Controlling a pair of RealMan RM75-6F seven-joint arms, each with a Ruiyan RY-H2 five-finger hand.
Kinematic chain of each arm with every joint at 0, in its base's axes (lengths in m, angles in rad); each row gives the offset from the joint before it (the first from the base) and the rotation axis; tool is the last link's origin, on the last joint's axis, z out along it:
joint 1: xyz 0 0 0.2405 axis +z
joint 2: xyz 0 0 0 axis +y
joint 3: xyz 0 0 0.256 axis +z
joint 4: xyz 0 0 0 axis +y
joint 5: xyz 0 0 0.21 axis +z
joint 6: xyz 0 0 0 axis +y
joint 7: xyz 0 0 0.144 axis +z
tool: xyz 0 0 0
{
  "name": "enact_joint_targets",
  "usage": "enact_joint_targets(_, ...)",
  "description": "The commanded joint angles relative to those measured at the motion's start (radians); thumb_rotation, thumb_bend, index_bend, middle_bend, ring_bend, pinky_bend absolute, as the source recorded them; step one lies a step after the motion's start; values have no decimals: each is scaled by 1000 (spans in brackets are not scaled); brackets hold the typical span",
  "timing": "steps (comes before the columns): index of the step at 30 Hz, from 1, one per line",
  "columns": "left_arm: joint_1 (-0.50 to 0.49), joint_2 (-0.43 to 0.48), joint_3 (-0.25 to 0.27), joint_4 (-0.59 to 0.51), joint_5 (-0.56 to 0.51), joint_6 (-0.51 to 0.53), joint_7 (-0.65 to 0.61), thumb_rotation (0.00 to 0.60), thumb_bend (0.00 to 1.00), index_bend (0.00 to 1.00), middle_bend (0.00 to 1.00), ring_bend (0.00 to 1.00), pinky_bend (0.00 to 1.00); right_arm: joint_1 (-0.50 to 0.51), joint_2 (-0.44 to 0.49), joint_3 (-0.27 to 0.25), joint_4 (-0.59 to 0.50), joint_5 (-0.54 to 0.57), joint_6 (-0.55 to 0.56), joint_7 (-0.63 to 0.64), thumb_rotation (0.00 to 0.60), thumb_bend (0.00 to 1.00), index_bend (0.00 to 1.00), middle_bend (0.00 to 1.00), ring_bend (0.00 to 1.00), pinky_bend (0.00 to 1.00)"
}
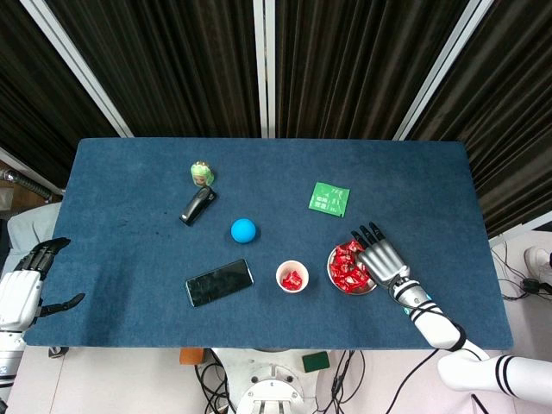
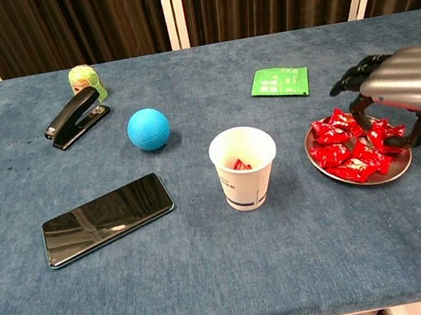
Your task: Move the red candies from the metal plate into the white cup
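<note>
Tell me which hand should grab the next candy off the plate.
Right. The right hand is already over the metal plate among the red candies. The left hand sits off the table's far left edge.

A blue table (image 2: 217, 287) carries a cup (image 2: 245, 168); plate (image 2: 365, 177) right of it, phone (image 2: 107, 219), ball (image 2: 147, 128), stapler (image 2: 75, 118) left, packet (image 2: 279, 81) behind.

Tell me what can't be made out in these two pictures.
- Whether the right hand holds a candy: both views, its own back hides the fingers' grip.
- Candies under that hand: covered.
- Number of candies in the white cup: wall hides them in chest view, too small in head view.
- Left hand: absent in chest view.
</note>
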State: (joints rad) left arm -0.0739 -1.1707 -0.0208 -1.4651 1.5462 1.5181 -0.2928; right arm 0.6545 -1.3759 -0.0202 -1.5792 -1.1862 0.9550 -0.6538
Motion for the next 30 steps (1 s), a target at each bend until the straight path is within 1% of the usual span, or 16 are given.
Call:
enact_joint_targets(1, 0, 0, -1, 1, 0, 2, -1, 600, 45, 154, 129, 111, 232, -5, 23, 13, -34, -30, 31, 14, 600, 419, 600, 57, 0, 0)
enact_joint_targets(7, 2, 1, -3, 1, 2, 10, -5, 600, 44, 154, 128, 111, 232, 5, 79, 48, -145, -131, 98, 25, 600, 419, 611, 63, 0, 0)
enact_joint_targets(10, 3, 2, -4, 0, 3, 15, -5, 600, 44, 154, 128, 111, 232, 24, 82, 69, -195, -171, 102, 24, 600, 419, 613, 71, 0, 0)
enact_joint_targets(13, 5, 3, -5, -2, 3, 18, -5, 600, 44, 154, 129, 111, 232, 51, 64, 87, -222, -198, 87, 14, 600, 418, 617, 74, 0, 0)
enact_joint_targets(17, 6, 6, -5, -5, 5, 20, -4, 600, 44, 154, 129, 111, 232, 89, 16, 104, -220, -191, 43, -10, 600, 418, 618, 73, 0, 0)
enact_joint_targets(22, 7, 9, -5, -4, 3, 20, -7, 600, 44, 154, 128, 111, 232, 132, -42, 111, -200, -170, -9, -57, 600, 410, 618, 72, 0, 0)
enact_joint_targets(26, 7, 7, -6, 0, 1, 20, -14, 600, 44, 154, 128, 111, 232, 145, -67, 110, -196, -162, -19, -76, 600, 406, 617, 72, 0, 0)
enact_joint_targets(28, 7, 6, -5, 4, 2, 20, -17, 600, 44, 154, 128, 111, 232, 147, -73, 109, -194, -149, -22, -85, 600, 397, 603, 70, 0, 0)
enact_joint_targets(30, 7, 4, -5, 6, 3, 19, -18, 600, 45, 154, 128, 111, 232, 150, -76, 108, -194, -137, -25, -92, 600, 389, 568, 66, 0, 0)
